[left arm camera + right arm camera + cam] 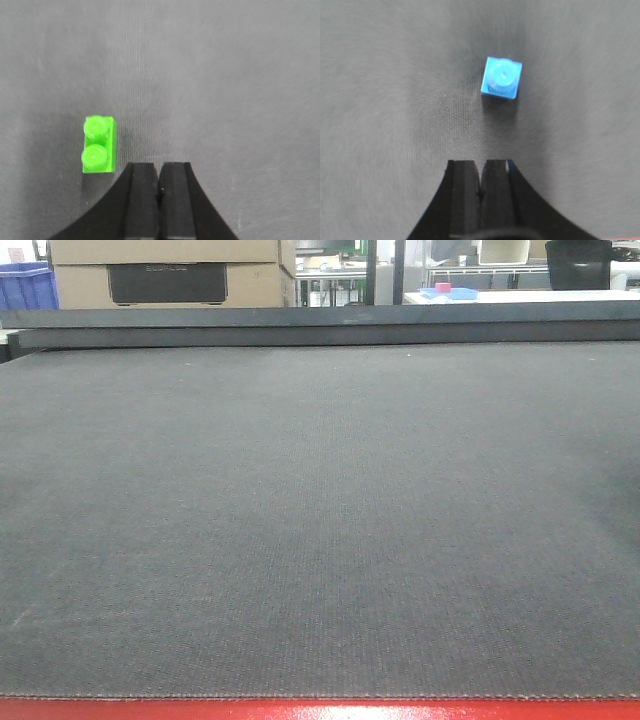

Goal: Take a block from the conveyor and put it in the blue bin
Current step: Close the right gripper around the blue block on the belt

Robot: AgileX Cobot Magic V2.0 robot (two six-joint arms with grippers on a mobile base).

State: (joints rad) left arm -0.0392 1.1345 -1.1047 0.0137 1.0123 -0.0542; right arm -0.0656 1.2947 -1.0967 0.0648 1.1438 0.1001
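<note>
The conveyor (320, 520) is a wide dark grey woven belt with a red frame edge (320, 710) at the front. In the left wrist view a green two-stud block (99, 145) lies on the belt, just ahead and left of my left gripper (159, 166), which is shut and empty. In the right wrist view a blue one-stud block (502, 78) lies on the belt, ahead and slightly right of my right gripper (480, 162), which is shut and empty. Neither block nor gripper shows in the front view. A blue bin (27, 285) stands far back left.
Behind the belt stand a cardboard box (170, 272) at back left, a white table with a small pink and blue item (447, 290) at back right, and a black chair (578, 264).
</note>
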